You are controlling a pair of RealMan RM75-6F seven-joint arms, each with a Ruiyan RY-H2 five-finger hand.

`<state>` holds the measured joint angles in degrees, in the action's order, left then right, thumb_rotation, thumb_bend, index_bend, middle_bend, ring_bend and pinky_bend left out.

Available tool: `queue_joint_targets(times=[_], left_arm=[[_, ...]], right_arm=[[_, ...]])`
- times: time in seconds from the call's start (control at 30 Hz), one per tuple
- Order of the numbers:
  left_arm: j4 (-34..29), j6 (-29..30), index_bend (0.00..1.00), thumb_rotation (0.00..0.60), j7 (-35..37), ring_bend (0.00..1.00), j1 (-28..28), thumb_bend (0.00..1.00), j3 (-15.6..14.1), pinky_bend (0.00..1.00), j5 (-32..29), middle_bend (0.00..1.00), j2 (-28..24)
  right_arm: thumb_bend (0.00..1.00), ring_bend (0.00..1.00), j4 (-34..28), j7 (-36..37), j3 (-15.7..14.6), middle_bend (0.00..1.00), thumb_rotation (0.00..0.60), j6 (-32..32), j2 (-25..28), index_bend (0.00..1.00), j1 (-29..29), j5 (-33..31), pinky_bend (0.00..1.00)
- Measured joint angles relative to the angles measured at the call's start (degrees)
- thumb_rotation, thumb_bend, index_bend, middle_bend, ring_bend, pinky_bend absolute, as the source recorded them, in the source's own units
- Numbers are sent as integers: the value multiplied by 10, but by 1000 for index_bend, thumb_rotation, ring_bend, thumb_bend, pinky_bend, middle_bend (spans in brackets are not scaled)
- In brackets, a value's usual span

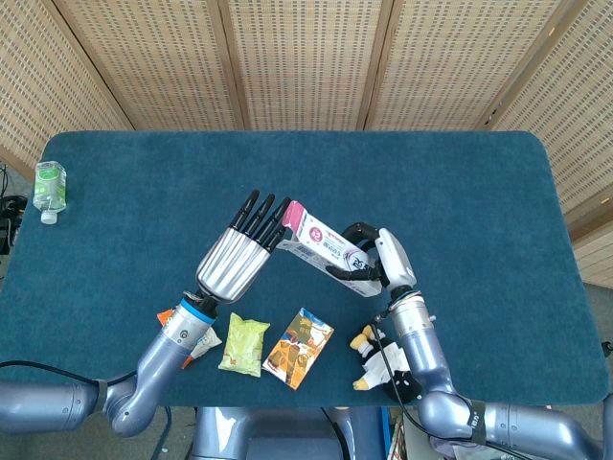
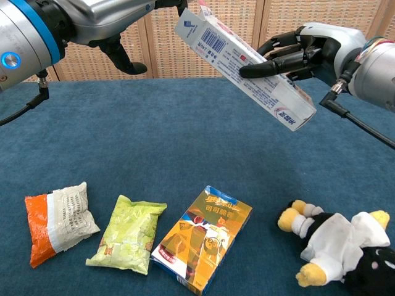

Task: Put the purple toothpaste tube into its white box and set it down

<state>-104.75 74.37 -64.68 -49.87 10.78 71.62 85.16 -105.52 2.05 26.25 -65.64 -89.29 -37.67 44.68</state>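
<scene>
White box (image 2: 247, 65) in right hand (image 2: 307, 52)

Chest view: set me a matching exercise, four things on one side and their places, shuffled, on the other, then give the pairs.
Things:
1. white box
2. orange box
3. green packet
4. plush toy

Places:
A. on the table, at the right end of the front row
B. in the air, tilted, held by the right hand
C. on the table, just left of the orange box
D. on the table, between the green packet and the plush toy

Pairs: 1-B, 2-D, 3-C, 4-A
</scene>
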Motion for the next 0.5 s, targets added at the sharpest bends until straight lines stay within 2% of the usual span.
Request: queue_joint_targets(times=[0.27,0.5], left_arm=[[-9,6,223,600,5,0,5,242,3,48,7,0,-9],[-18,17,223,600,30,0,24,242,-4,48,15,0,-37]], right_arm=[[38,417,10,73,11,537,600,12,8,596,32,2,467],[38,417,45,62,-11,537,600,-2,23,596,49,42,467]])
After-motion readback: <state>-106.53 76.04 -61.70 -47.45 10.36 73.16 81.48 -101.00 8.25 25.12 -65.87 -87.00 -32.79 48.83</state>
